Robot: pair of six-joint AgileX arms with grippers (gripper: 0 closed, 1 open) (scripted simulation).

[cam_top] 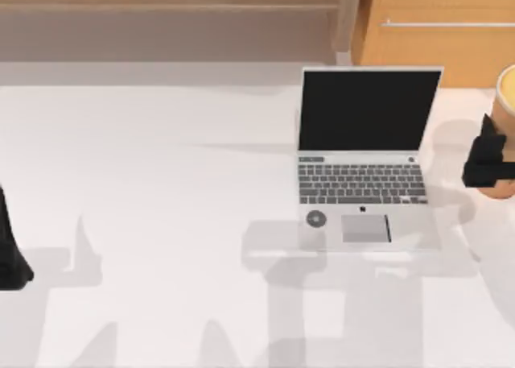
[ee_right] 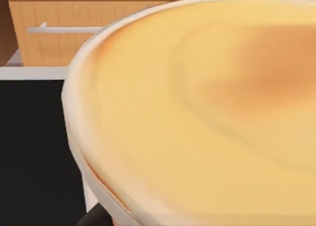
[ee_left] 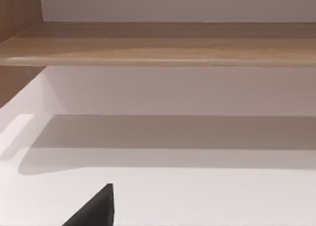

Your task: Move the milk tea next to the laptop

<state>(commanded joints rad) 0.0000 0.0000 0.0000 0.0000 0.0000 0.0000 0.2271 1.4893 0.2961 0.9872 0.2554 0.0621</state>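
I see a white table (cam_top: pixel 161 183) backed by a wooden shelf (ee_left: pixel 158 43) and a wooden cabinet (cam_top: pixel 438 30) with a bar handle. My right gripper (cam_top: pixel 488 160) sits at the table's right edge, its dark fingers pressed against the side of the milk tea (cam_top: pixel 507 102), apparently clamped on it, with the cup's pale yellow top (ee_right: pixel 207 117) close under its wrist camera. The open laptop (cam_top: pixel 366 163) stands just left of that gripper. My left gripper (cam_top: pixel 10 255) is parked at the far left edge; I cannot tell its opening.
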